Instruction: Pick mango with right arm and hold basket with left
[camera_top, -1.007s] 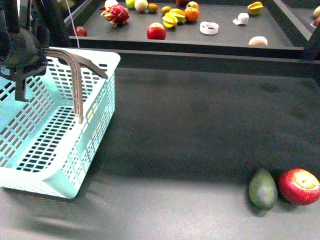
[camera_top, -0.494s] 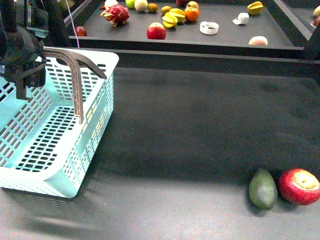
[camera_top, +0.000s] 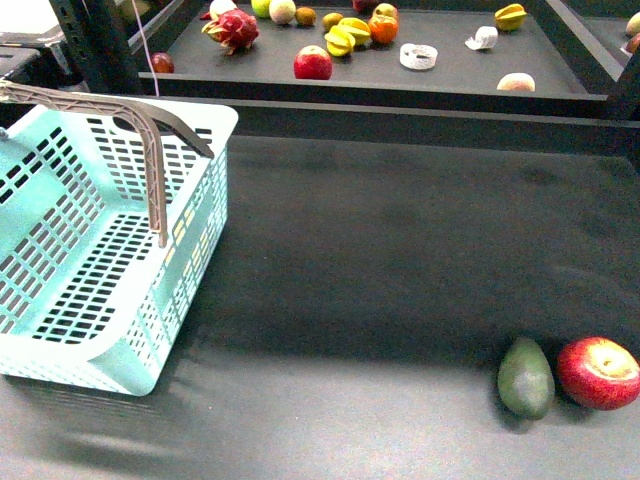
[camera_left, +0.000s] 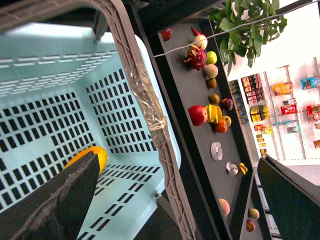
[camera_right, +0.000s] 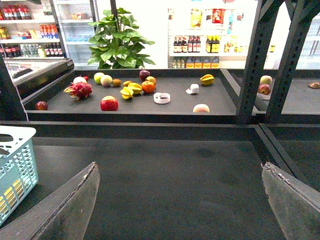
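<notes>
The mango lies on the floor of the turquoise basket, lower left of the left wrist view, half hidden by one dark finger. It looks smooth, firm and rather slippery, so a grip across its broad middle seems safest. The left gripper and right gripper each show fingers spread wide, holding nothing. The light basket looks stiffest at its rim.

Open dark table centre, basket left, avocado and apple right
</notes>
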